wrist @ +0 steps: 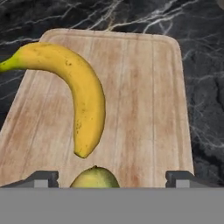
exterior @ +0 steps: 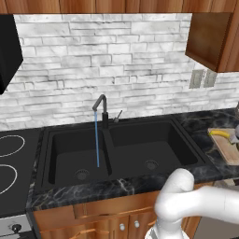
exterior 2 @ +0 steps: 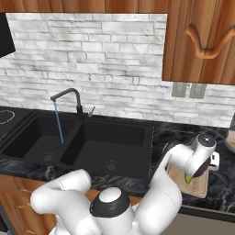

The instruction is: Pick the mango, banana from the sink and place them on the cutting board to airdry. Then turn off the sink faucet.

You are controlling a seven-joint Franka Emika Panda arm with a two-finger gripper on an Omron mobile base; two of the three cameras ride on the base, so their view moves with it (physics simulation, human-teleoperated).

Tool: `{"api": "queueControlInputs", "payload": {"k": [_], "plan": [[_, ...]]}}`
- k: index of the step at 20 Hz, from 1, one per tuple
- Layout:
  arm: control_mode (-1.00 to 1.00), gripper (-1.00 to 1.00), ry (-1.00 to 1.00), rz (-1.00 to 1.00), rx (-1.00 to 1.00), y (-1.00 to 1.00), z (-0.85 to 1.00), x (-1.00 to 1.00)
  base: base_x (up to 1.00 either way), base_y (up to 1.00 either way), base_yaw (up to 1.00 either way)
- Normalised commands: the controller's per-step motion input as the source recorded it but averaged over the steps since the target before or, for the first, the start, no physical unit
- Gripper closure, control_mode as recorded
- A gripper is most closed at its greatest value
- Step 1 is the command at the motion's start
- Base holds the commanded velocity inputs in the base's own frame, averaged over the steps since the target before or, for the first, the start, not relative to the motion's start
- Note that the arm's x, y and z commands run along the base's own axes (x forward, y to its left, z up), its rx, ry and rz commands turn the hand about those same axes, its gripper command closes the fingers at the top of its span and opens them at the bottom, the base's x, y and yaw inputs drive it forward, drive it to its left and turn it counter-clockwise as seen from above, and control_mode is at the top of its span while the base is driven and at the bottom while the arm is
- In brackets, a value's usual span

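Note:
In the hand view the curved yellow banana (wrist: pixel 83 96) lies flat on the tan wooden cutting board (wrist: pixel 144 96). The yellow-green mango (wrist: pixel 95 177) rests on the board just below the banana's tip. My gripper (wrist: pixel 112 179) hovers over it, open, with its fingertips (wrist: pixel 41 178) wide apart and clear of the mango on both sides. From the right base, the hand is bent down over the board (exterior 2: pixel 198 187) with the mango (exterior 2: pixel 188 178) under it. The black double sink (exterior: pixel 154 135) holds no fruit. Water streams from the sink faucet (exterior: pixel 100 108) into the left basin.
The board (exterior: pixel 228 150) with the banana (exterior: pixel 219 134) sits on the dark marble counter (exterior 2: pixel 165 133) right of the sink. The faucet's thin lever (exterior: pixel 117 115) stands beside its base. A cooktop (exterior: pixel 9 158) lies left of the sink. Wall cabinets (exterior: pixel 210 37) hang above the board.

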Motion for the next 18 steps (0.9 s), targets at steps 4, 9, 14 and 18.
{"api": "queueControlInputs", "payload": {"k": [4,9,14,18], "plan": [[-1.0,-1.0,0.0,0.02,0.01,0.23,0.32,-0.26,0.0,0.0,0.0],[-1.0,-1.0,-0.02,0.01,0.0,0.48,0.5,-0.37,0.0,0.0,0.0],[-1.0,-1.0,-0.04,0.01,0.0,0.61,0.51,-0.52,0.0,0.0,0.0],[-1.0,-1.0,-0.07,0.02,0.0,0.61,0.62,-0.55,0.0,0.0,0.0]]}}
